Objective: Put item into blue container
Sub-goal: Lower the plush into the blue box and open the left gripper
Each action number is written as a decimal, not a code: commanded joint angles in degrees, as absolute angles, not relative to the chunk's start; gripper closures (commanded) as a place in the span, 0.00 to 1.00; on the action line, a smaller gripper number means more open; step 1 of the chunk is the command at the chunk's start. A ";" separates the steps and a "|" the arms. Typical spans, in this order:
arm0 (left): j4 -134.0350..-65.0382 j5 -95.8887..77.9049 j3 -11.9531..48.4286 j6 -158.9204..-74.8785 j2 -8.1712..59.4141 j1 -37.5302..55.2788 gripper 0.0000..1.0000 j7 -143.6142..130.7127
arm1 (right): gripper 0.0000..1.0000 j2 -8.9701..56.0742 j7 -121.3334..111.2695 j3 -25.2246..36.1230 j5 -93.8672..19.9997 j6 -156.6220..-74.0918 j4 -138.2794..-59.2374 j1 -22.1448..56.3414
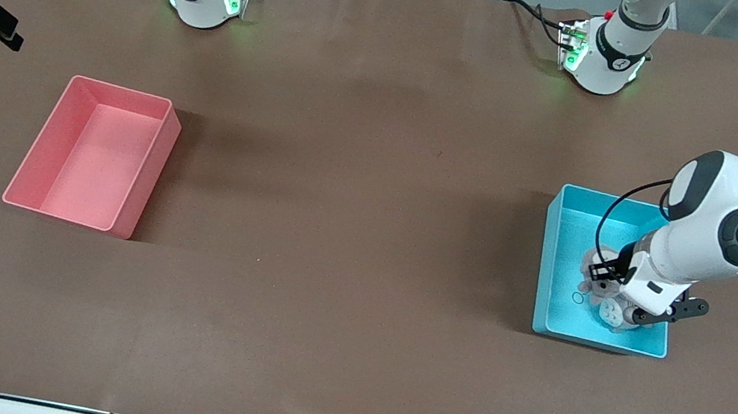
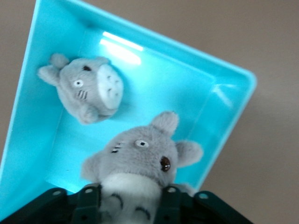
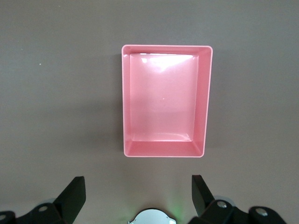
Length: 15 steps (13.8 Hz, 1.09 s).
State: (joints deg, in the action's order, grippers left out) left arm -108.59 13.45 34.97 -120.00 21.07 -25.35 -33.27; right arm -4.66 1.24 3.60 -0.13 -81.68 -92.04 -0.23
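The blue bin sits on the brown counter toward the left arm's end, its long axis running from the front camera toward the robots' bases. The left gripper is above it, over the end nearer the camera. In the left wrist view its jaws are letting go of a grey plush with a white belly, at the belly end; the plush's ears and face point away from the wrist, into the bin. A second grey plush of the same kind lies loose on the bin floor, well apart from the first one, on its side in a corner, with its white belly turned toward the middle of the bin. From the front, the left arm's wrist and forearm cover much of the bin's interior, so only scraps of the plush show beside the gripper.

The pink bin stands toward the right arm's end of the counter, about as far from the camera as the blue one, well apart from it, with bare counter between them. Its long axis also runs roughly toward the bases, slightly skewed.

The right gripper waits high over the counter by the pink bin, jaws spread wide and holding nothing.
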 commanded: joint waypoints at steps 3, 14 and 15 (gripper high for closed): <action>-110.39 12.39 35.95 -119.18 19.60 -25.49 0.00 -33.22 | 0.00 -5.98 0.79 3.43 -1.41 -79.55 -90.27 -0.70; -103.38 12.48 37.18 -112.79 16.79 -25.49 0.00 -32.26 | 0.00 -5.80 0.53 3.16 -1.41 -75.94 -87.10 0.09; -100.23 12.48 37.26 -110.50 17.14 -25.31 0.00 -32.52 | 0.00 -5.80 0.53 3.16 -1.41 -75.76 -87.01 0.09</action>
